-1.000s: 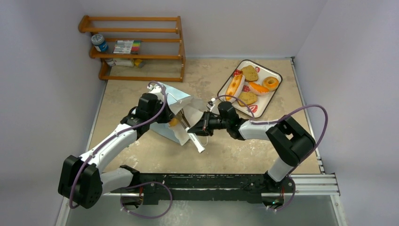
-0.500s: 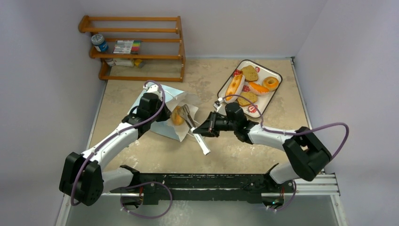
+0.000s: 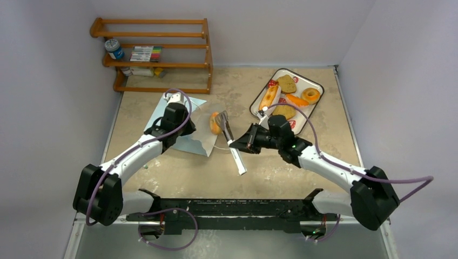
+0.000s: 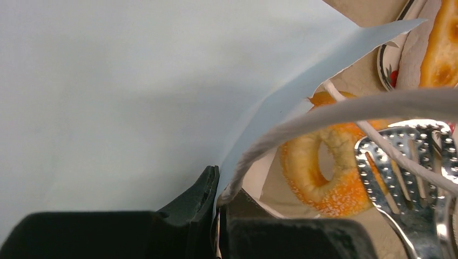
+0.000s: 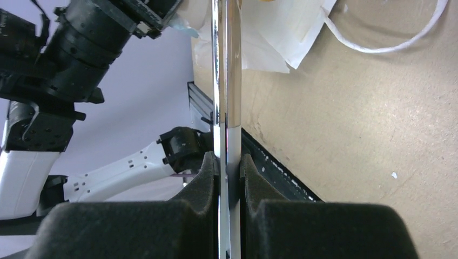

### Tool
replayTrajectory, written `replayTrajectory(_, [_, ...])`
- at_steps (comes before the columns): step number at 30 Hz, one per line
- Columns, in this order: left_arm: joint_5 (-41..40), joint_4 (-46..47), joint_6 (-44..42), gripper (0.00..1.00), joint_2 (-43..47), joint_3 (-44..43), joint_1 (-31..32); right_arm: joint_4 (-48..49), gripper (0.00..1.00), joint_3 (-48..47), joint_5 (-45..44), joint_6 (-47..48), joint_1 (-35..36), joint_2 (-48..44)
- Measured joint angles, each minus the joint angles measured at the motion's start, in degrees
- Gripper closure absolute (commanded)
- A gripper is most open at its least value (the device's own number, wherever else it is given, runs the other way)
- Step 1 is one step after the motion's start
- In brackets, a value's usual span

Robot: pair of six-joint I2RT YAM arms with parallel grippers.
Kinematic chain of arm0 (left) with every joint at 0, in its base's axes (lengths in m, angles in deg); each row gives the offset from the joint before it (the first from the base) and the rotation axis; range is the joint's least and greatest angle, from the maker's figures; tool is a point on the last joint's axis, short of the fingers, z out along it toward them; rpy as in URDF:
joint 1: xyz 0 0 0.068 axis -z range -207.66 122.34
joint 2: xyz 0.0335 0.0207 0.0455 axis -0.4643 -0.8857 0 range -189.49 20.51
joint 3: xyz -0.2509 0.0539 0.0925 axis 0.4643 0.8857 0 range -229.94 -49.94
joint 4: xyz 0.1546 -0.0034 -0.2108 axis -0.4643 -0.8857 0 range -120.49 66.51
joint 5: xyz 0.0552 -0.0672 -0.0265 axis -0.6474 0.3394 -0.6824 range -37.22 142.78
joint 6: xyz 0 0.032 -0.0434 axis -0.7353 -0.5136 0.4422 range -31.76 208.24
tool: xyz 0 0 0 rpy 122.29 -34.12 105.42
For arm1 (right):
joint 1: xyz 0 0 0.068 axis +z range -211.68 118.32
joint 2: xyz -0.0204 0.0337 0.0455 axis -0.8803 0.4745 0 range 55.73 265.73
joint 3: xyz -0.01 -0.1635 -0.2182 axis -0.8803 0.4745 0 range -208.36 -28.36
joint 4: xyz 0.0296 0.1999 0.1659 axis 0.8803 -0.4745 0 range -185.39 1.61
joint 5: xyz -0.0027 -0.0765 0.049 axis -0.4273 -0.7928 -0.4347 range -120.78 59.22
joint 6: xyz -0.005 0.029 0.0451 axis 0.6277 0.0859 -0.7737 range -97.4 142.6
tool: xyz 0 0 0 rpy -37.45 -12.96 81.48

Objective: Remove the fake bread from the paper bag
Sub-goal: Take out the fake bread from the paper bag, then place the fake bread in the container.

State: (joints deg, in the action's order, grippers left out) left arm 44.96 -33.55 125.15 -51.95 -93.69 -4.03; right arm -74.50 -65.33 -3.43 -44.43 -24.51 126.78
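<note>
Nearly done — golden toy bread pieces (image 3: 287,84) on white strawberry-print tray (image 3: 318,85), upper right. Orange ring doughnut (image 3: 215,124) at mouth of light blue paper bag (image 3: 193,141), centre, in steel tongs (image 3: 239,163) clamped by right gripper (image 5: 229,164); left gripper (image 4: 216,186) pinching bag edge.

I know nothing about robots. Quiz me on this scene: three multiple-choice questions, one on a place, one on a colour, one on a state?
1. Where are the tips of the tongs?
A far-left corner; B at the mouth of the paper bag; C far-right corner.
2. The paper bag's outside is:
A red; B green; C light blue.
3. The right gripper is:
A shut on the tongs; B wide open; C out of view.

Answers: B, the tips lie beside the doughnut at the bag's opening; C, pale blue paper shows; A, it clamps their handle.
</note>
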Motion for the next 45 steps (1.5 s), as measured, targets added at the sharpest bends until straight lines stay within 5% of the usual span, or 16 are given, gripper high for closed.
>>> replayTrajectory(18, [1.51,0.31,1.46,1.0,-1.49,-1.79,-0.92,-13.38,1.0,-14.03,-19.65,7.28,-10.12,-6.54])
replayTrajectory(34, [8.79,-3.5,-4.55,1.0,3.89,-1.64,-3.39,-6.1,1.0,-16.26,-21.81,7.54,-31.43,9.92])
replayTrajectory(45, [9.11,-3.3,-5.05,1.0,5.73,0.46,-3.37,-3.67,0.99,-18.1,-19.93,6.64,-36.0,17.16])
